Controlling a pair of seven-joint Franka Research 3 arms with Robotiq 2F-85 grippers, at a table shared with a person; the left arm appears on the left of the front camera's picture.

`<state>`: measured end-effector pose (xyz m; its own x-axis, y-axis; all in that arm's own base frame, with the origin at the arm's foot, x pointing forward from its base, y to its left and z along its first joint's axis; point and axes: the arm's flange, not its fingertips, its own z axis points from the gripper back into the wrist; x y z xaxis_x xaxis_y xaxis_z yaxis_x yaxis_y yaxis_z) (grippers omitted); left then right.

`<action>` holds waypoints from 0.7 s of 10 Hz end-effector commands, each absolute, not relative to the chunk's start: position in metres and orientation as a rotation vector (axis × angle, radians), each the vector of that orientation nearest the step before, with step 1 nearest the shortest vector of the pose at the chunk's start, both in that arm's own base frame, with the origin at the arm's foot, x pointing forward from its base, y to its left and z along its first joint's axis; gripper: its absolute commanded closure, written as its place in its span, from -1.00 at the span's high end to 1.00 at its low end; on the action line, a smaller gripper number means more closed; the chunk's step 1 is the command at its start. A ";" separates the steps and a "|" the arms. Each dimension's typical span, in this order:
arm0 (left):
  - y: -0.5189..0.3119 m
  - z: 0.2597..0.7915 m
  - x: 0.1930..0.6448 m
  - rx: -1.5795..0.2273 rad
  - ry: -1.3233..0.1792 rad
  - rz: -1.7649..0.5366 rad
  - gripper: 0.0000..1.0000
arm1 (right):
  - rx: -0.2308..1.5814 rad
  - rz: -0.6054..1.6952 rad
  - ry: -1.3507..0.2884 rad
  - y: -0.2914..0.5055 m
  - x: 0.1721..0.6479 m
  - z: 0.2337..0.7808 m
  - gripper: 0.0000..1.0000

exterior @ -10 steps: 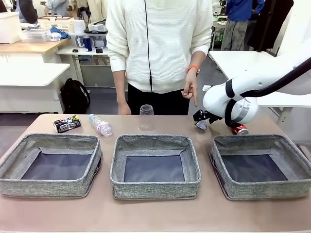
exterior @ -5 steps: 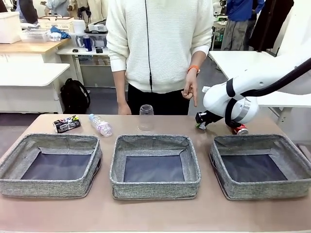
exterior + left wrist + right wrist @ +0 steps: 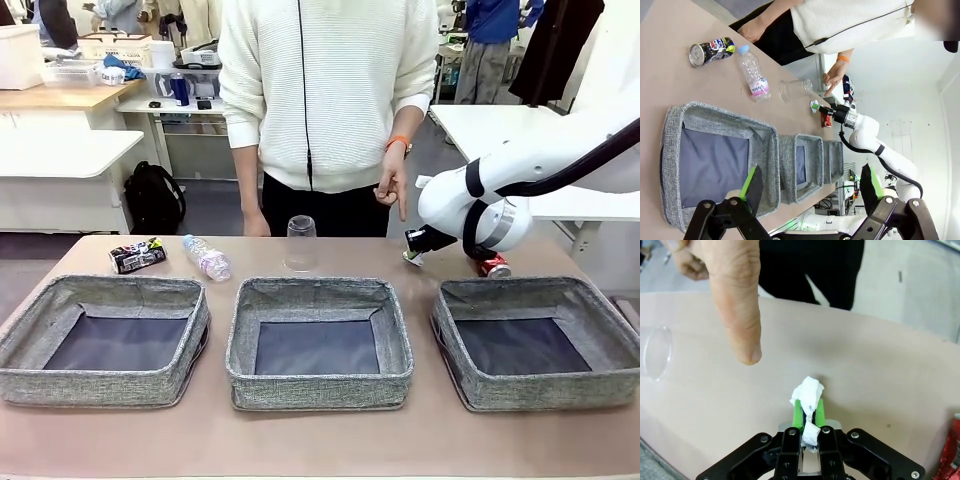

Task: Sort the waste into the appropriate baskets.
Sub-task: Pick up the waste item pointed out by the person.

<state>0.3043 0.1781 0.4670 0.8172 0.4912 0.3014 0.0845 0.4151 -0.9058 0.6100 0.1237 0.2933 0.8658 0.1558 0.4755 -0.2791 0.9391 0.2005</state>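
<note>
A crumpled white paper ball is pinched between the green pads of the right tool, low over the surface. Most of the wad juts past the fingertips, and only a thin fold is caught in the pressed-together jaws. That shallow hold looks the likeliest trouble: a quick swing toward a basket could let the light paper slip or tear free. The ball is small, bright white, loosely creased and ragged at its edges. Just ahead of the tool and off to one side, a person's finger points down at the surface. A crushed red can lies close beside the tool, with the nearest basket just behind, on the robot's side. The left tool hangs spread wide — holding nothing.
</note>
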 end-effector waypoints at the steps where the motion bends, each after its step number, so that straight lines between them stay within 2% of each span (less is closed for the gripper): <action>1: 0.178 0.468 0.304 -1.141 -0.612 0.257 1.00 | 0.244 0.240 -0.465 0.117 0.605 0.295 -1.00; 3: 0.178 0.468 0.304 -1.141 -0.612 0.257 1.00 | 0.285 0.271 -0.422 0.114 0.581 0.329 -1.00; 4: 0.178 0.468 0.304 -1.141 -0.612 0.257 1.00 | 0.309 0.301 -0.278 0.114 0.552 0.373 -1.00; 6: 0.178 0.468 0.304 -1.141 -0.612 0.257 1.00 | 0.261 0.115 -0.184 0.123 0.449 0.482 -1.00; 7: 0.178 0.468 0.304 -1.141 -0.612 0.257 1.00 | 0.174 0.097 -0.185 0.135 0.400 0.507 -1.00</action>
<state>0.3042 0.1783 0.4677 0.8166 0.4912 0.3031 0.0862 0.4155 -0.9055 0.4712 0.1341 0.4512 0.9709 0.1122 0.2116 -0.1631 0.9568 0.2407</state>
